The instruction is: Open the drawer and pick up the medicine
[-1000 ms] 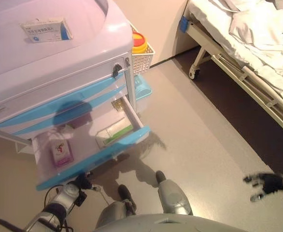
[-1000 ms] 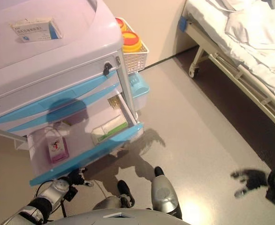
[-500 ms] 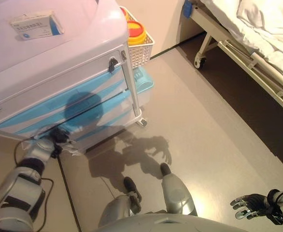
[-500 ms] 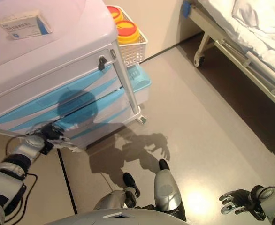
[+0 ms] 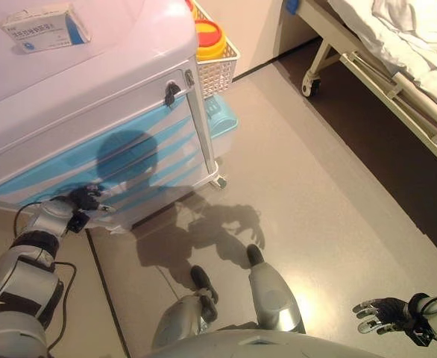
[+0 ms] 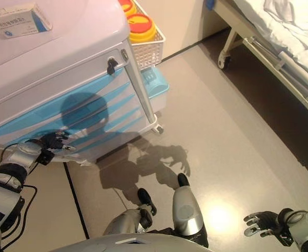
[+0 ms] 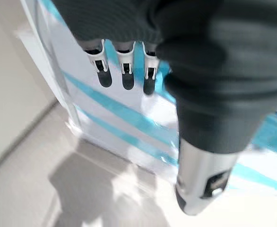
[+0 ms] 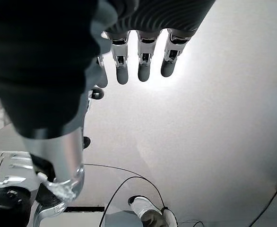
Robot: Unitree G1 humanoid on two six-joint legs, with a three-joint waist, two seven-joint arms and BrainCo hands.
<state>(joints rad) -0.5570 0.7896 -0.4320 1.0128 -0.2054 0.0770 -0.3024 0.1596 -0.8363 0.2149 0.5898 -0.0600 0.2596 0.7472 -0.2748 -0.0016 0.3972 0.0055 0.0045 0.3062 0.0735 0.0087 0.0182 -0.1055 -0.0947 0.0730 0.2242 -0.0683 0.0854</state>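
Note:
The white medicine cart stands at the left with its blue-striped drawers all shut. A white and blue medicine box lies on the cart's top. My left hand is open at the left end of a middle drawer front, fingers straight and pointing at the blue stripe; its wrist view shows the fingers just before the drawer front, holding nothing. My right hand is open and empty, low over the floor at the far right. No medicine inside a drawer shows.
A white basket with yellow-lidded containers hangs on the cart's right side, a light blue bin below it. A cart wheel stands at the front right corner. A wheeled bed runs along the right. Bare floor lies between.
One second ago a middle drawer stood open with boxes inside; now it is shut. My left hand moved from under its front up to the drawer's left end. The camera shifted.

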